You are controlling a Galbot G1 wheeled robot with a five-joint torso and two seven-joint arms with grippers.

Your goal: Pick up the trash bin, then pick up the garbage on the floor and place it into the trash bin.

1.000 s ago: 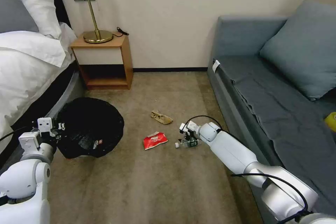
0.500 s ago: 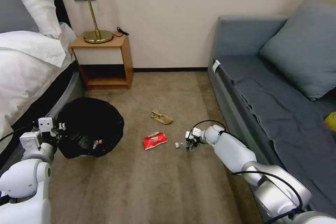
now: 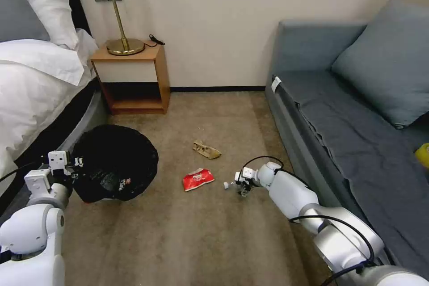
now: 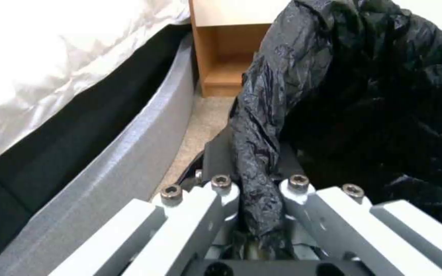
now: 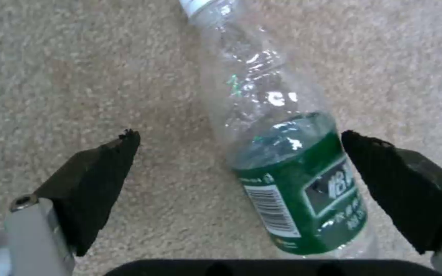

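Observation:
The trash bin (image 3: 115,163), lined with a crinkled black bag (image 4: 374,115), is held tilted above the carpet beside the bed. My left gripper (image 3: 68,170) is shut on its bagged rim (image 4: 258,199). The garbage lies mid-floor: a crumpled tan paper piece (image 3: 206,149), a red snack packet (image 3: 198,179) and a clear green-labelled bottle (image 5: 287,165) on its side, its white cap (image 3: 226,185) poking out. My right gripper (image 3: 242,185) is low over the bottle and open (image 5: 241,140). The bottle lies between the black pads (image 5: 96,184), nearer one of them.
A bed (image 3: 31,80) runs along the left, with a wooden nightstand (image 3: 134,78) and lamp at the back wall. A grey sofa (image 3: 357,111) lines the right side, close to my right arm, with a yellow object (image 3: 422,154) on it. Bare carpet spreads in front.
My right gripper has come down and slightly nearer, from above the bottle to floor level around it. The left arm and the bin have not moved.

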